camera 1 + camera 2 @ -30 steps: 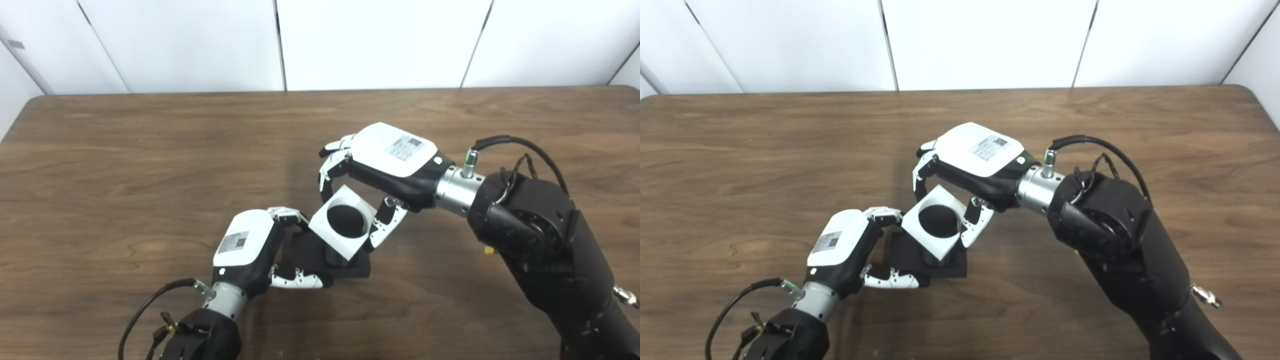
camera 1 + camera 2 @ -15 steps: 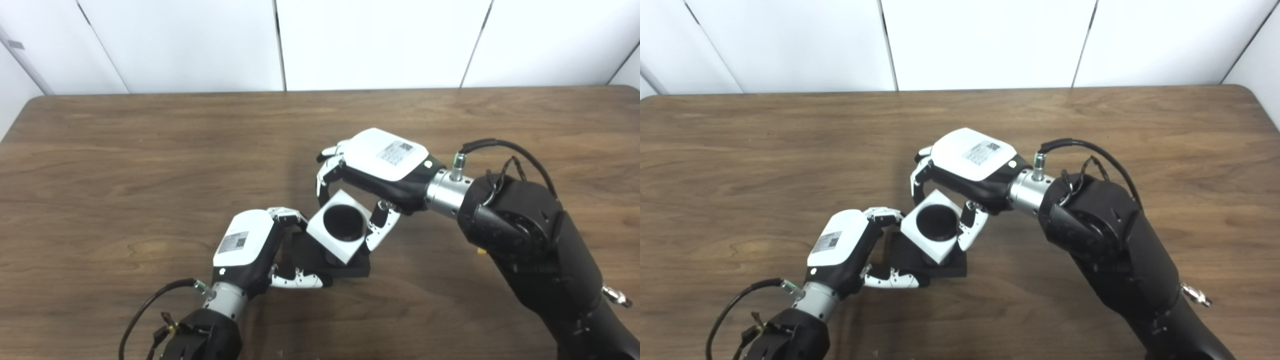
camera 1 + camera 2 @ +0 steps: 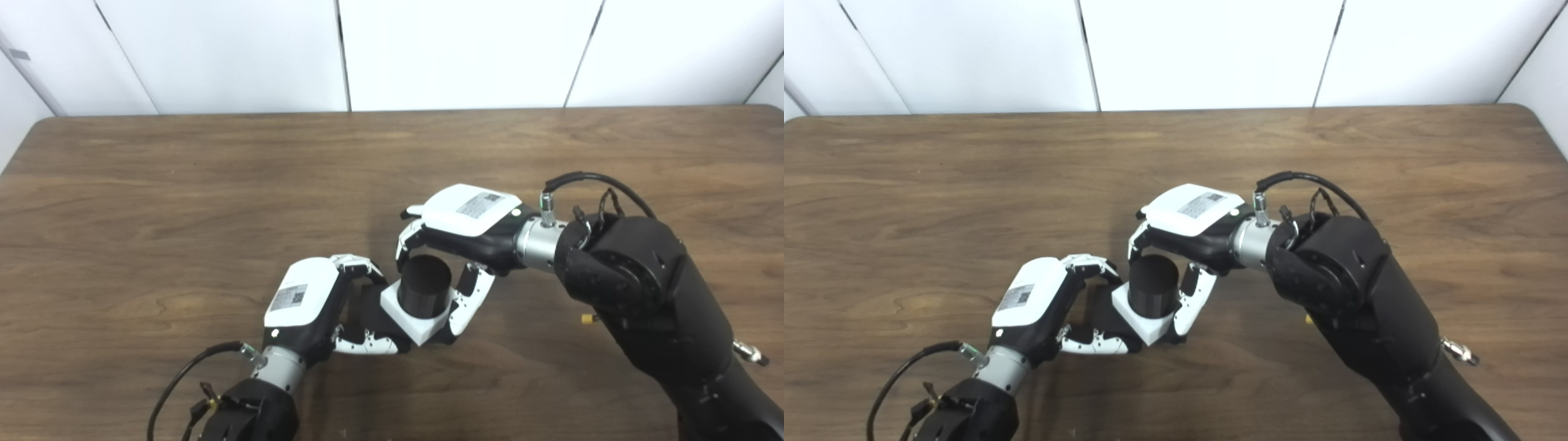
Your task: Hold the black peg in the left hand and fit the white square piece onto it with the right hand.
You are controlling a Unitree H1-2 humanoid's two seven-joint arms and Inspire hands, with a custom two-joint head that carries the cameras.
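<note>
Your right hand is clamped on the white square piece, fingers on its far side and thumb on its near right side, and the piece sits low around the upright black peg, whose top stands up through the hole right under your palm. Your left hand is closed on the peg's black base just left of the piece, pinning it to the table. The peg's long axis is vertical, so judge the piece seated or nearly so: any last push goes straight down, and your right hand then opens and lifts straight up along that axis.
</note>
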